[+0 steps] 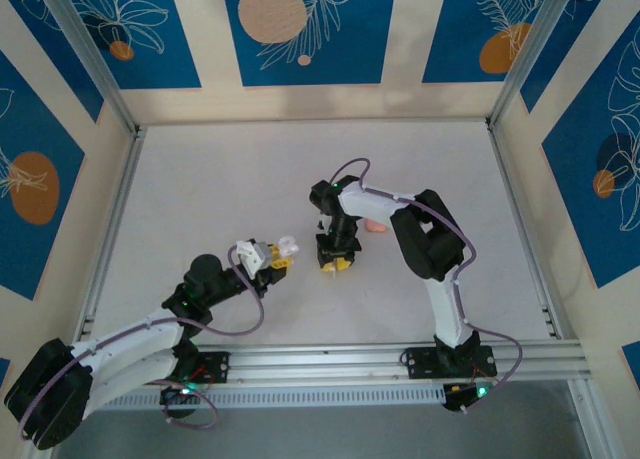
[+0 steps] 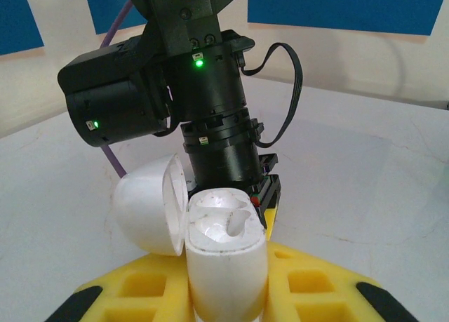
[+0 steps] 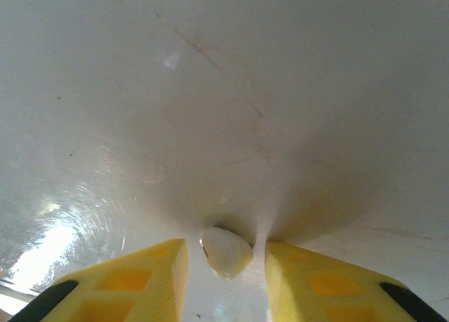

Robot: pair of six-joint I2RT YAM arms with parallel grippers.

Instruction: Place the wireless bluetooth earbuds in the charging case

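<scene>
Right wrist shows an earbud, left wrist the open case

Top cam overhead, wrist cams v. close

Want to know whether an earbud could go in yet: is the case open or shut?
Open. The lid is swung aside to the left of the case, and the wells inside face up, uncovered.

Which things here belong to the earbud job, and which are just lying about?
Job:
white earbud, straddled by the open right gripper
open white case, held by the left gripper

Lying about:
small pink thing behind the right arm
</scene>
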